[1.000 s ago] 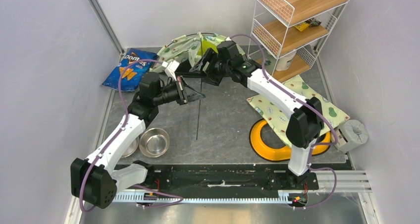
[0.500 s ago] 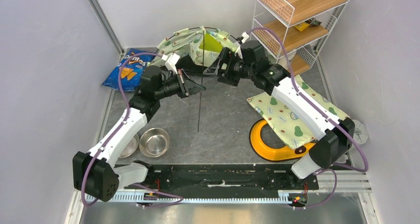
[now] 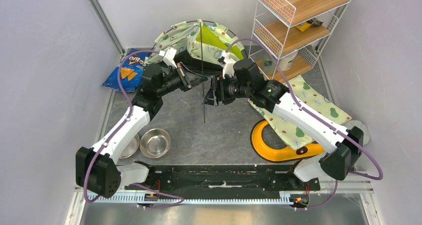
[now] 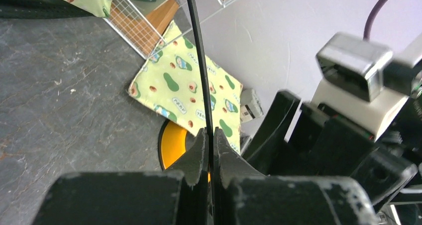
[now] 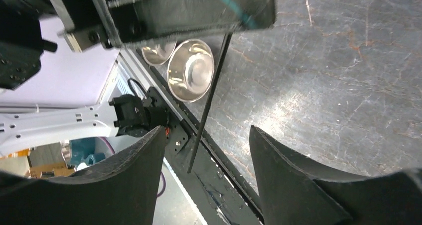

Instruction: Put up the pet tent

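Observation:
The pet tent (image 3: 191,38) stands at the back of the table, pale-green avocado print with its lime lining showing. A thin black pole (image 3: 204,105) runs from its top down toward the front. My left gripper (image 3: 197,80) is shut on this pole; in the left wrist view the pole (image 4: 198,60) passes between the closed jaws of the left gripper (image 4: 210,135). My right gripper (image 3: 208,96) is open just right of the pole. In the right wrist view the pole (image 5: 210,100) hangs free between the spread fingers of the right gripper (image 5: 204,140).
The matching flat mat (image 3: 298,110) lies at the right over a yellow dish (image 3: 271,143). Two steel bowls (image 3: 154,142) sit front left, a blue chip bag (image 3: 127,70) back left, and a wire shelf (image 3: 293,21) back right.
My right gripper has left the tent and swung forward to the pole, jaws open. The left gripper has lifted the pole back, and the tent stands taller.

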Controlling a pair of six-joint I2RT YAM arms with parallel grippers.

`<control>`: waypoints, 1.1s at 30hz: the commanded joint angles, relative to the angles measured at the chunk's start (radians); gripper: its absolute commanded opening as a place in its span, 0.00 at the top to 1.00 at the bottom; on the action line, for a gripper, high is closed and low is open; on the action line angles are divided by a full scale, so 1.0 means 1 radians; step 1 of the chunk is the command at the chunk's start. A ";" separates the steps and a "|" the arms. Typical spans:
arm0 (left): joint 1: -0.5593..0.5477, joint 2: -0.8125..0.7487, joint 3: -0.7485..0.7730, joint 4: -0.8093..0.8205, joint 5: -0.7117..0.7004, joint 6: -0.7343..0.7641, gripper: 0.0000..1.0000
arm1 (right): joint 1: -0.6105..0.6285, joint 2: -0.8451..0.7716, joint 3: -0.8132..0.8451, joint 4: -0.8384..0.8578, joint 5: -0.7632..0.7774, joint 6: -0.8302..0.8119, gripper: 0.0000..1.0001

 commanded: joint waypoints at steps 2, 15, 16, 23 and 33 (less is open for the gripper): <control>0.012 0.024 0.009 0.141 -0.125 -0.045 0.98 | 0.018 0.007 -0.012 0.022 -0.007 -0.059 0.36; 0.013 0.054 0.016 0.153 -0.150 -0.076 0.98 | 0.020 0.076 0.006 -0.011 -0.030 -0.079 0.53; 0.012 0.054 0.016 0.152 -0.151 -0.078 0.98 | 0.019 0.081 0.009 -0.013 -0.033 -0.080 0.55; 0.012 0.057 0.015 0.150 -0.150 -0.078 0.98 | 0.018 0.093 0.026 -0.018 -0.039 -0.078 0.83; 0.013 0.060 0.038 0.110 -0.150 -0.014 0.88 | 0.016 0.073 0.044 -0.026 -0.013 -0.034 1.00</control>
